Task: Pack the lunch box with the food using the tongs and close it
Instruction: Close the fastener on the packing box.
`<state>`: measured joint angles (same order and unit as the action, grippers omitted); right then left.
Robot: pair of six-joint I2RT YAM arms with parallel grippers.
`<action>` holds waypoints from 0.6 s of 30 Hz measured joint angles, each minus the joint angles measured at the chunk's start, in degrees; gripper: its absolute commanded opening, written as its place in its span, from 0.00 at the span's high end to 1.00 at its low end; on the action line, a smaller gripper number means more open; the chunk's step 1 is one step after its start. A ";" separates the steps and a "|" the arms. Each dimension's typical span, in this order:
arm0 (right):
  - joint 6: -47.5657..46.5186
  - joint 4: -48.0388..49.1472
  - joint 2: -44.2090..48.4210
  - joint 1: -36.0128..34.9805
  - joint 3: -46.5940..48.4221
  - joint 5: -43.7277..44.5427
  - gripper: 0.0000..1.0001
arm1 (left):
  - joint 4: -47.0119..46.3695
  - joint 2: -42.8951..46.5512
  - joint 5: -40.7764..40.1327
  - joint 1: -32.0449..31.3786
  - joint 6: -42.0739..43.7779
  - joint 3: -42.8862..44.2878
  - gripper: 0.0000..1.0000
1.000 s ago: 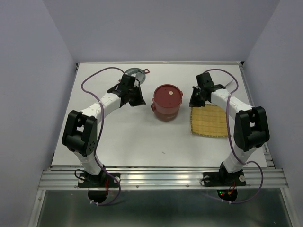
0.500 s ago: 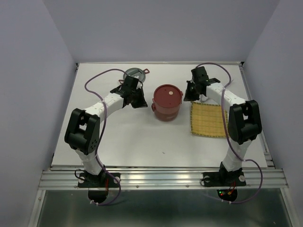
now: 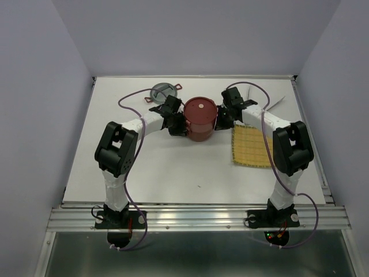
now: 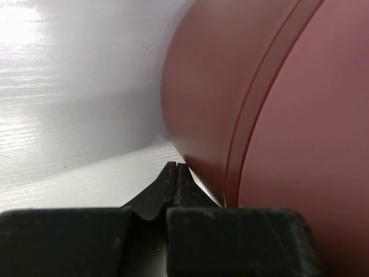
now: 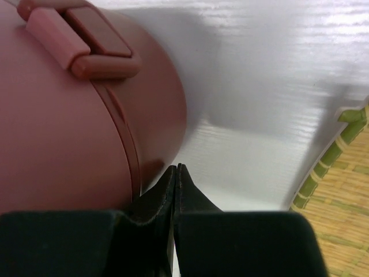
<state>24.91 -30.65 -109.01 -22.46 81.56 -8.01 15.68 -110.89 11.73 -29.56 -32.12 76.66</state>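
Note:
The dark-red lunch box stands stacked in the middle of the table, with its flat lid and pale dot on top. My left gripper is shut and empty, its tips against the box's left side. In the left wrist view, the fingertips meet at the foot of the red wall. My right gripper is shut and empty at the box's right side. Its tips sit beside the red wall, below a side handle. What looks like the thin silver tongs lies back right. No food shows.
A yellow woven mat lies right of the box under the right arm, and its edge shows in the right wrist view. A round grey lid with a small red handle sits at the back left. Purple cables loop over both arms.
Both arms have swung inward from either side. The shut grippers now sit against the lunch box's left and right walls.

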 measured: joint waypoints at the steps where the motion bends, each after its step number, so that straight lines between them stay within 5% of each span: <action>1: 0.33 0.20 0.33 0.00 -0.48 0.00 0.99 | 0.00 0.07 0.02 0.00 0.09 0.00 1.00; 18: 0.37 -4.11 15.21 0.74 -0.74 9.88 0.99 | 1.31 15.76 -2.03 6.67 3.21 -2.29 1.00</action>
<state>25.28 -34.76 -93.80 -21.71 80.82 1.87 16.99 -95.13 9.69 -22.90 -28.91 74.37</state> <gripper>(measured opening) 0.012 0.029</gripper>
